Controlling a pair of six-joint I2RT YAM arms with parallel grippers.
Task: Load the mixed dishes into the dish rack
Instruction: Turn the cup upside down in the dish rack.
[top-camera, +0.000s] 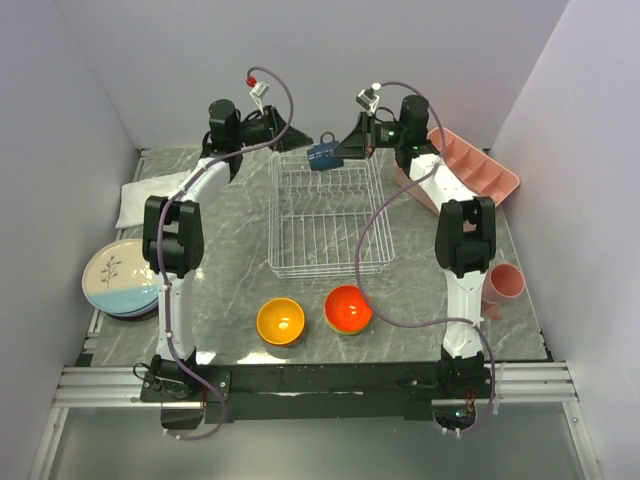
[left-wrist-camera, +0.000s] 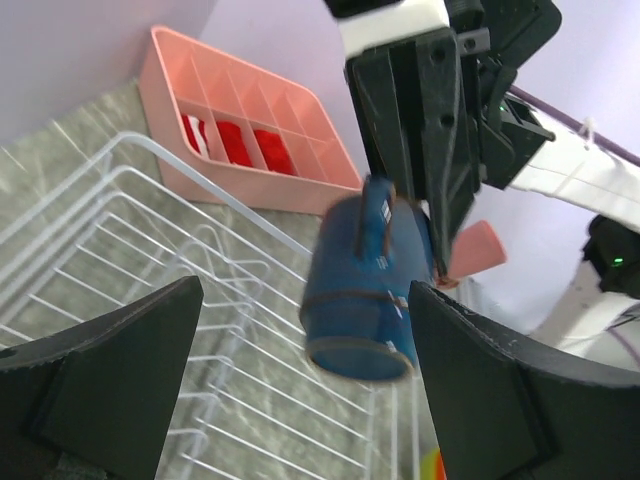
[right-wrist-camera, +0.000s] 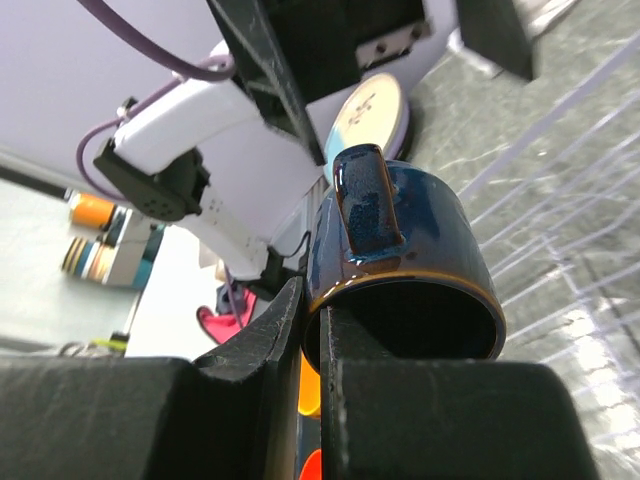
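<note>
The right gripper (top-camera: 337, 152) clamps the navy cup (top-camera: 323, 156) by its rim above the dish rack's (top-camera: 272, 220) far edge; the left gripper (top-camera: 296, 140) hangs just beside it, fingers spread wide; the pink tray (top-camera: 480, 165) lies right of the rack; the orange-yellow bowl (top-camera: 280, 321) and red-orange bowl (top-camera: 348, 308) sit before its near side.

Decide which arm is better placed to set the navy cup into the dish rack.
Right. The right gripper pinches the navy cup above the dish rack; the left gripper is open and empty.

A white wire dish rack (top-camera: 330, 225) sits mid-way on the grey marbled tabletop (top-camera: 230, 240). An orange-yellow bowl (top-camera: 280, 321) and a red-orange bowl (top-camera: 348, 309) lie side by side toward the near edge. Stacked round plates (top-camera: 115, 277) occupy the left edge.
</note>
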